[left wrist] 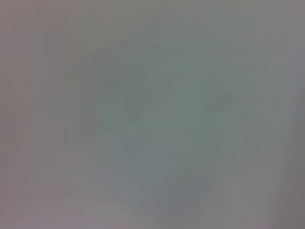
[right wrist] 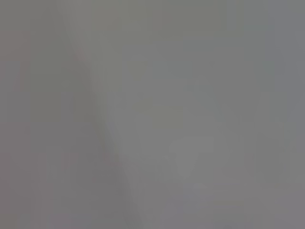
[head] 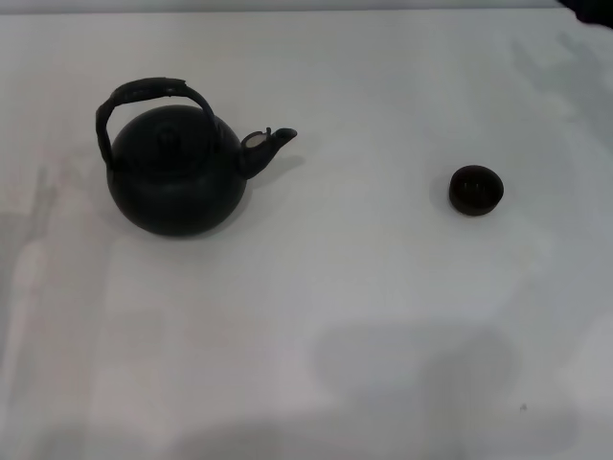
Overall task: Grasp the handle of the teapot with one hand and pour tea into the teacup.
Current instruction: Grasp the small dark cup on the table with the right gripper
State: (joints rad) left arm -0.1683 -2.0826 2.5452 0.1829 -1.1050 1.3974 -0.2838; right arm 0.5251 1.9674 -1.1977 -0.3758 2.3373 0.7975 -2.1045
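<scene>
In the head view the round matte-black teapot (head: pixel 174 177) stands upright on the white table, left of centre, its short spout (head: pixel 273 142) pointing right. Its dark arched handle (head: pixel 144 94) loops over the knobbed lid (head: pixel 169 135). The small dark teacup (head: pixel 476 190) sits upright well to the right of the pot, apart from it. Only the tip of the right gripper shows, at the head view's top right corner, and nothing touches the pot or the cup. Both wrist views show only a plain grey surface.
The white table (head: pixel 345 316) stretches out around both objects. The dark tip of the right gripper shows at the far right edge of the table. Soft shadows lie on the near part of the table.
</scene>
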